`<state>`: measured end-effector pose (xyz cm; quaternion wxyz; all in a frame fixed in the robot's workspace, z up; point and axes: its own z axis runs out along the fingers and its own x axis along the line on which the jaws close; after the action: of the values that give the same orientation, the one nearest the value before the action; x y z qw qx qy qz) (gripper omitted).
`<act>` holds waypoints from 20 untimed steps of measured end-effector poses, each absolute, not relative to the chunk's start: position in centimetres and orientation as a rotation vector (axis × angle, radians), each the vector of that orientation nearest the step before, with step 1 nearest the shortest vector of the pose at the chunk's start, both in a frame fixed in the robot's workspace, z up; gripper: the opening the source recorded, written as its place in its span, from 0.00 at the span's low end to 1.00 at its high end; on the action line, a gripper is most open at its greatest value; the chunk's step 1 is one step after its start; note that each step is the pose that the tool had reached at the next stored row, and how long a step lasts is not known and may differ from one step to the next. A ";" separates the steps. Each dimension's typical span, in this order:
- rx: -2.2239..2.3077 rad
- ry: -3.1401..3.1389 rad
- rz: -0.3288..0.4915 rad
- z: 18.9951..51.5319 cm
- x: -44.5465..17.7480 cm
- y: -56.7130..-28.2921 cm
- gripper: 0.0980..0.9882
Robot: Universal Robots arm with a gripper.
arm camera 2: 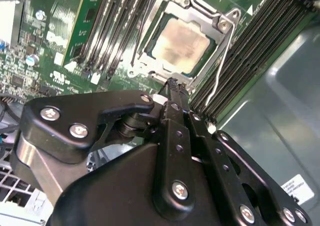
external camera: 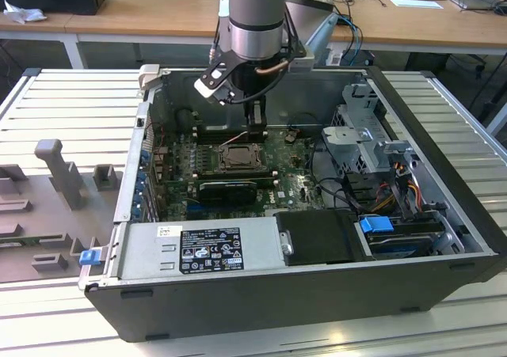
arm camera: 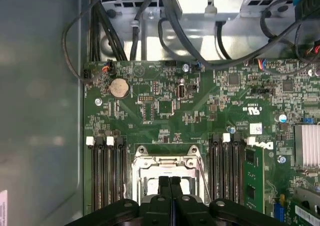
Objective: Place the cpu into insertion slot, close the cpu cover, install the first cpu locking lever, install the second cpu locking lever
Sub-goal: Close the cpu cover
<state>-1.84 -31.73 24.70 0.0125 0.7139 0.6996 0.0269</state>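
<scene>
The cpu [arm camera 2: 181, 39] lies flat in the insertion slot [external camera: 236, 158], its pale metal top showing through the cut-out of the cpu cover [arm camera 2: 161, 68], which lies down over it. Two thin wire locking levers run along the socket's sides, one [arm camera 2: 223, 60] beside the memory slots and one [arm camera 2: 144, 28] on the opposite side; both look unlatched. My gripper [arm camera 2: 172, 84] is shut with nothing between its fingers. Its tips hover just off the socket's edge in both wire views of the wrist, and the gripper [arm camera: 170, 180] covers part of the cover [arm camera: 167, 162]. In the exterior view the gripper [external camera: 255, 129] hangs just behind the socket.
The green motherboard [arm camera: 165, 105] sits in an open computer case [external camera: 444, 238]. Long black memory slots [arm camera: 107, 171] flank the socket on both sides. Black cables [arm camera: 175, 30] and a drive cage [external camera: 364, 127] crowd one end. A power supply [external camera: 198, 250] lies along the near wall.
</scene>
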 end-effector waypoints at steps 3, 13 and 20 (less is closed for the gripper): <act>2.225 2.181 0.084 24.4 -2.0 -31.7 0.01; 2.225 2.181 0.084 24.0 -4.4 -31.7 0.01; 2.225 2.181 0.084 24.0 -5.0 -31.7 0.01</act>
<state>-5.02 -31.73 23.98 0.0125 0.7139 0.6997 0.0269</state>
